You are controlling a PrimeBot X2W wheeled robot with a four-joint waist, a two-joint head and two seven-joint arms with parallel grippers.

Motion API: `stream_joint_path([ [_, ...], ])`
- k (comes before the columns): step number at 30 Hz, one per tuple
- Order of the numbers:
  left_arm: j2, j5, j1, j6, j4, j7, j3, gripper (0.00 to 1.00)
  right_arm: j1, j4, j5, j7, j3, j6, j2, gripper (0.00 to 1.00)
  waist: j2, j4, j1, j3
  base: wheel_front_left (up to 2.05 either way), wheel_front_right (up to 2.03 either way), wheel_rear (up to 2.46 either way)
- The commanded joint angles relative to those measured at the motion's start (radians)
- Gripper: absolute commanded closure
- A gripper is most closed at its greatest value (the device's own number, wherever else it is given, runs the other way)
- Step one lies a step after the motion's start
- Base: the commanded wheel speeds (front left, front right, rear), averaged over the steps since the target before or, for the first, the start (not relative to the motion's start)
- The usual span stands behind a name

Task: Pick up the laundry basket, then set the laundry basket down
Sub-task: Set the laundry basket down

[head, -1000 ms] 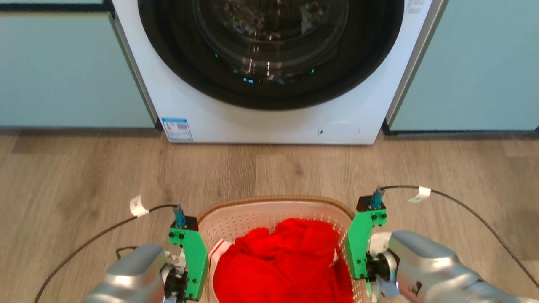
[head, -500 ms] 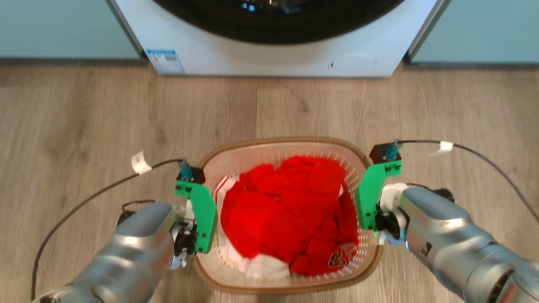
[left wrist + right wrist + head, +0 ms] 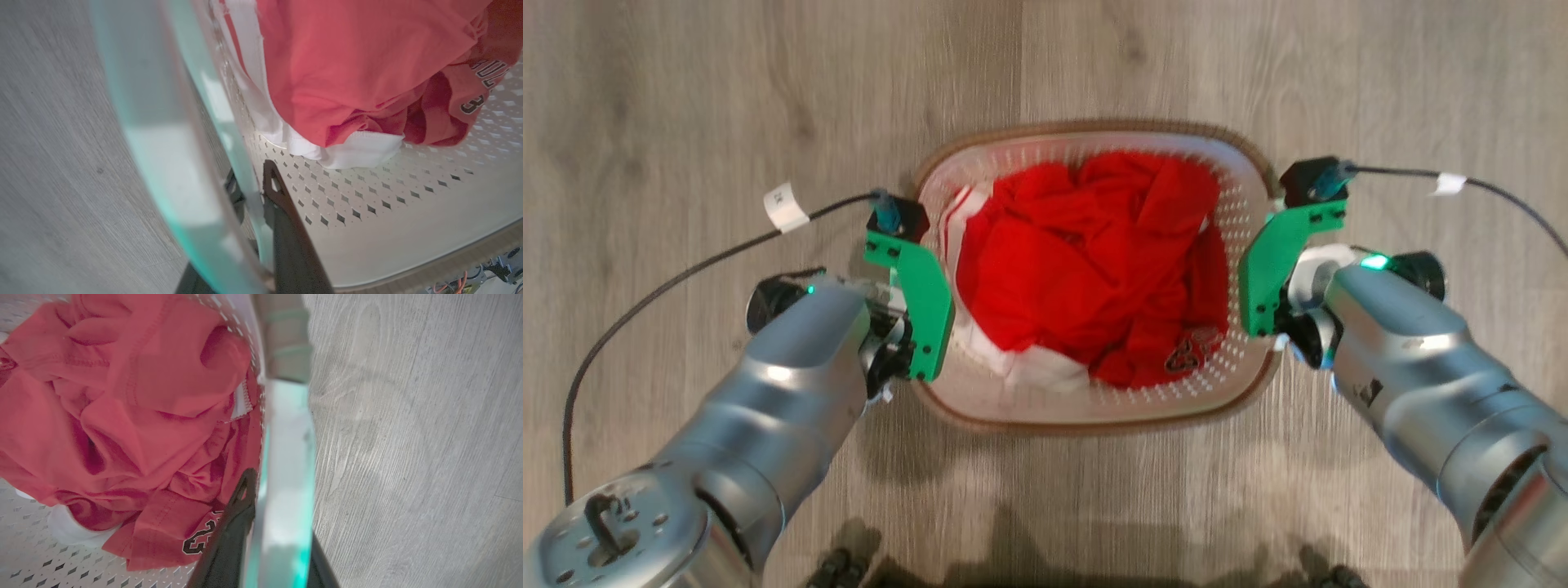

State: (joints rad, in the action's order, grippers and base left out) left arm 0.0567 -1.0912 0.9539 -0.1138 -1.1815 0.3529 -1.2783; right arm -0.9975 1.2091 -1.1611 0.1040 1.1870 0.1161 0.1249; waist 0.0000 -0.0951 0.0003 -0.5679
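Observation:
The laundry basket (image 3: pixel 1094 129), white and perforated with a brown rim, sits between my two arms over the wood floor. It holds crumpled red clothes (image 3: pixel 1094 261) and a bit of white cloth. My left gripper (image 3: pixel 915 331) is shut on the basket's left handle; in the left wrist view the left gripper (image 3: pixel 251 183) has one finger inside the wall (image 3: pixel 367 204) and one outside. My right gripper (image 3: pixel 1270 304) is shut on the right handle, and the right gripper (image 3: pixel 278 506) straddles it in the right wrist view. Whether the base touches the floor I cannot tell.
Grey-brown wood floor (image 3: pixel 686 98) lies all around the basket. A black cable (image 3: pixel 686 265) with a white tag trails from the left wrist and another cable (image 3: pixel 1494 189) from the right. Dark parts of my base (image 3: pixel 837 563) show at the bottom edge.
The head camera has tilted down, so the washing machine has slid out of the top and the basket sits higher in the picture. Both grippers stay clamped on its handles.

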Motion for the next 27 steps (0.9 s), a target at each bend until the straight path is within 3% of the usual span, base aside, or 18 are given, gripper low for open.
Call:
stream_joint_path([
  [1,-0.006,0.026,0.021,-0.007,0.035,-0.018,0.002,1.0,-0.011,-0.012,0.017,-0.032,0.001,0.015,-0.019,1.0,0.0,-0.007,-0.0003,-0.08,0.0,0.0,0.0],
  [16,-0.006,0.103,0.071,0.048,0.095,-0.135,-0.001,1.0,-0.039,0.048,0.005,-0.109,-0.027,0.015,-0.046,1.0,0.0,-0.02,-0.0003,-0.25,0.0,0.0,0.0],
  [27,-0.006,0.155,0.105,0.048,0.098,-0.154,-0.002,1.0,-0.042,0.071,-0.003,-0.121,-0.043,0.015,-0.06,1.0,0.0,-0.019,-0.0003,-0.299,0.0,0.0,0.0],
])
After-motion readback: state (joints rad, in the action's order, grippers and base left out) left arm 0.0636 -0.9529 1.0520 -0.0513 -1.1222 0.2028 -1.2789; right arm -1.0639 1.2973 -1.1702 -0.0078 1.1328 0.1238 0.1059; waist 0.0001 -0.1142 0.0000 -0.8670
